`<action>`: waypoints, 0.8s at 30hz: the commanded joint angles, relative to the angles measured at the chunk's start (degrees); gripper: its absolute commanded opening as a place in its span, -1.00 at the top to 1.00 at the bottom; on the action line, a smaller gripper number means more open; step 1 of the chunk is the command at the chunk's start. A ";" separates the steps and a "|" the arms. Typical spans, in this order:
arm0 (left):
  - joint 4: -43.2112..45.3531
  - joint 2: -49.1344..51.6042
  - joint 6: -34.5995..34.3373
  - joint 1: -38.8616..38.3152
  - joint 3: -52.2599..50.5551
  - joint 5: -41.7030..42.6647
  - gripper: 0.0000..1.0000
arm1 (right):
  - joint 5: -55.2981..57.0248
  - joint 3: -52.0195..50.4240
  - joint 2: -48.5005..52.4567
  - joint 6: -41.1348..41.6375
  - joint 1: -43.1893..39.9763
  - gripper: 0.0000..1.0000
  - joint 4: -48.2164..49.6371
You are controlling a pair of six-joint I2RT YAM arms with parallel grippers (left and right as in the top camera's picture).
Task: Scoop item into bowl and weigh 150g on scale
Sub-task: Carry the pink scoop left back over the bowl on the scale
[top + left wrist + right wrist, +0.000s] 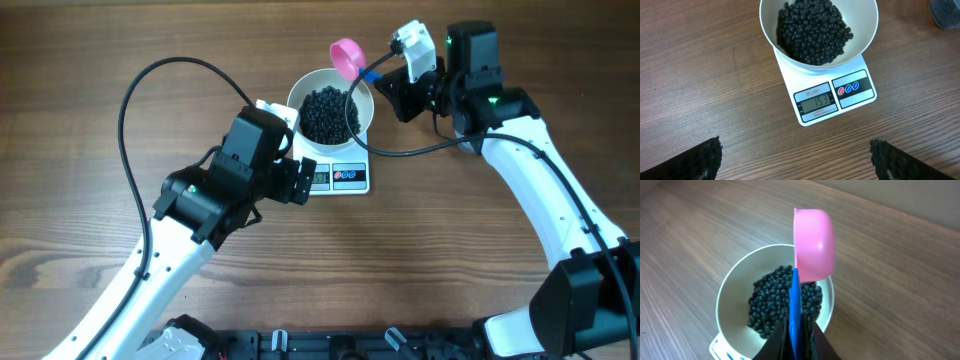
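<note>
Black pellets (330, 112) heap in the white bowl (300, 92), which sits on the scale (345, 178) toward the far edge of the table (100, 200), about midway along it. The scale's display (816, 102) reads what looks like 153.

I judge the pellets to be small, hard and loose. They would likely roll and scatter at a touch, so they are no thing for my fingers to pinch, and only the scoop can move them. The scoop (813, 245) looks like light, stiff plastic, and its thin blue handle (794, 305) is the place to hold it.

My right gripper (796, 340) has its jaws pressed tight on that handle. That arm reaches in from the right side of the table with its wrist bent toward the bowl. It holds the pink cup over the bowl's far right rim, rounded back toward my wrist camera. I cannot tell whether anything is left in it.

My left gripper (795, 150) hangs just on the near side of the scale, jaws spread wide and holding nothing. The bowl looks smooth and rigid, and a nudge would probably upset the reading.
</note>
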 commanded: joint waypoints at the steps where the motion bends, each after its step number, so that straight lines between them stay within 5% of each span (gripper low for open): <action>1: 0.13 0.13 0.83 0.20 -0.28 0.50 -1.00 | 1.81 0.22 0.70 -2.21 0.22 0.91 0.46; 24: 0.13 0.13 0.85 0.20 -0.28 0.50 -1.00 | -0.37 0.22 0.70 -1.62 0.28 0.91 -3.02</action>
